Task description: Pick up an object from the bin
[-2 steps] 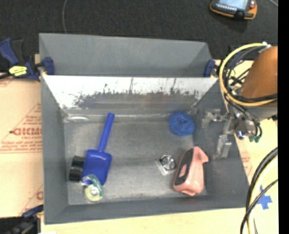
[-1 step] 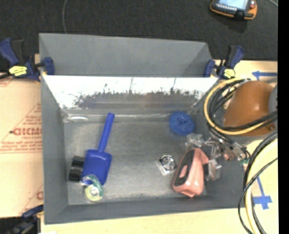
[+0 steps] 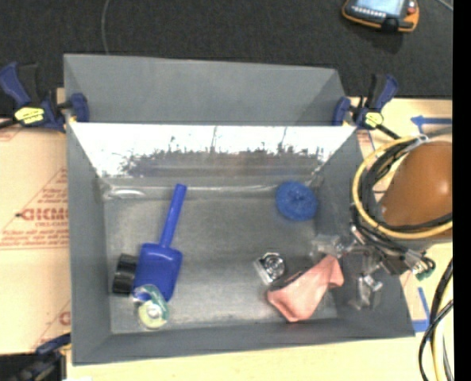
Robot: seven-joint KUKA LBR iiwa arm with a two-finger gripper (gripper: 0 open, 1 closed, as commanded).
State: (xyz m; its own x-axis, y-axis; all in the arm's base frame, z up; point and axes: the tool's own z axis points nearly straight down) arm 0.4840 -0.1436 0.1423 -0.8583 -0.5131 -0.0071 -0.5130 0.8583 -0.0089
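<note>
My gripper (image 3: 368, 282) is low in the bin's right front corner, under the arm's orange cover. Just to its left lies a crumpled pink cloth (image 3: 303, 294), whose upper right tip comes up close to the gripper; whether they touch I cannot tell. Left of the cloth's top rests a small shiny silver metal piece (image 3: 270, 267). A blue round fuzzy thing (image 3: 297, 201) lies farther back, near the rear wall.
On the bin's left side a blue scoop (image 3: 162, 254) lies with its handle pointing to the back. Against it are a black cylinder (image 3: 125, 275) and a small clear round thing (image 3: 152, 313). Bare floor stretches across the middle.
</note>
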